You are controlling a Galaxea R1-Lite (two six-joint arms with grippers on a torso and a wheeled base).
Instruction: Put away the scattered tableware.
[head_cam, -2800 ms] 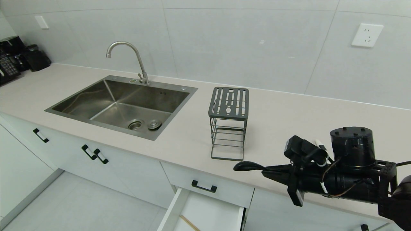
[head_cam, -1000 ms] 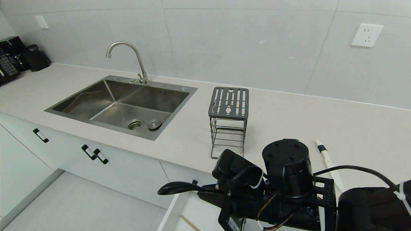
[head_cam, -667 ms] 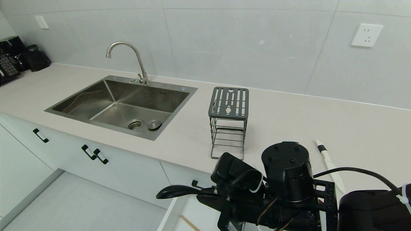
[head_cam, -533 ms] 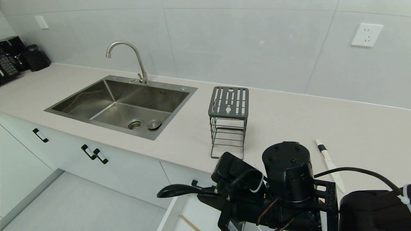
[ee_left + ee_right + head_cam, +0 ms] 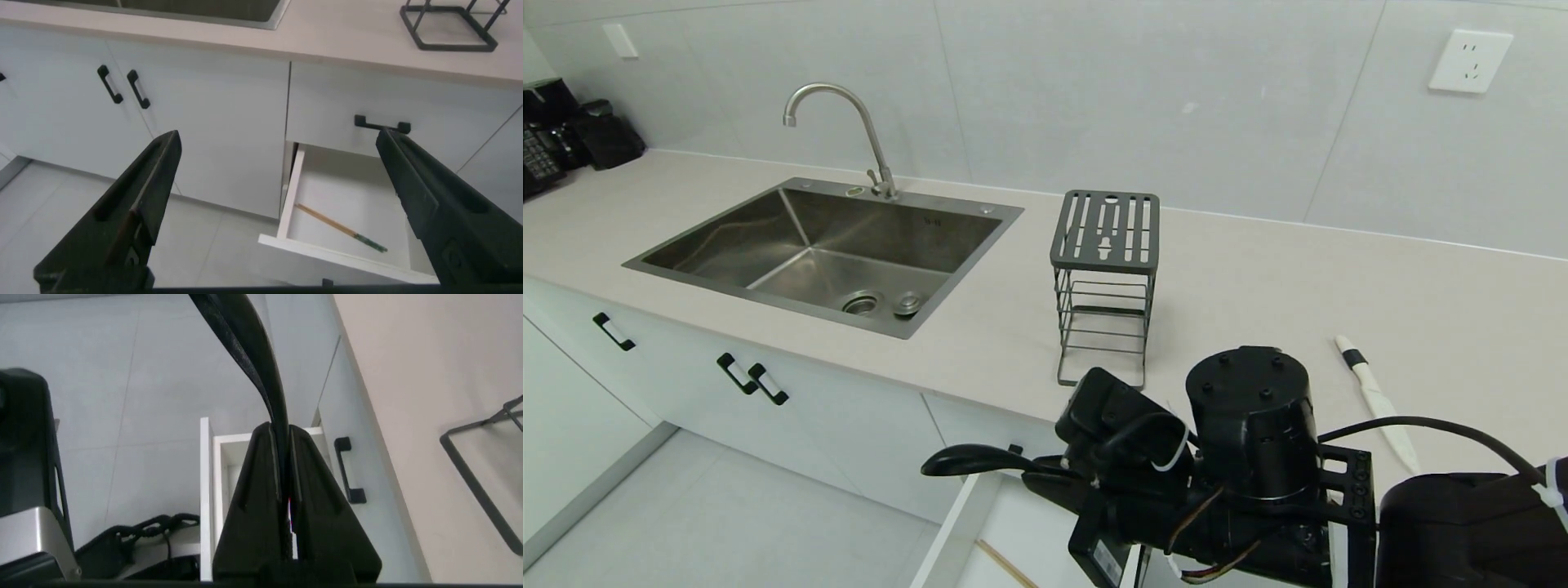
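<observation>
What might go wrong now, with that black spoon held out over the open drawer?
The right gripper pinches the black spoon by its thin handle, so it might tilt or slip. In the right wrist view the bowl seems to reach past the edge of the drawer; let go here, it might hit the rim or drop to the floor. It may land across the chopstick lying inside.

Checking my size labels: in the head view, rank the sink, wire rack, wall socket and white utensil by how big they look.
1. sink
2. wire rack
3. wall socket and white utensil, unranked: the utensil is longer, the socket broader, and the socket sits farther from the camera.
</observation>
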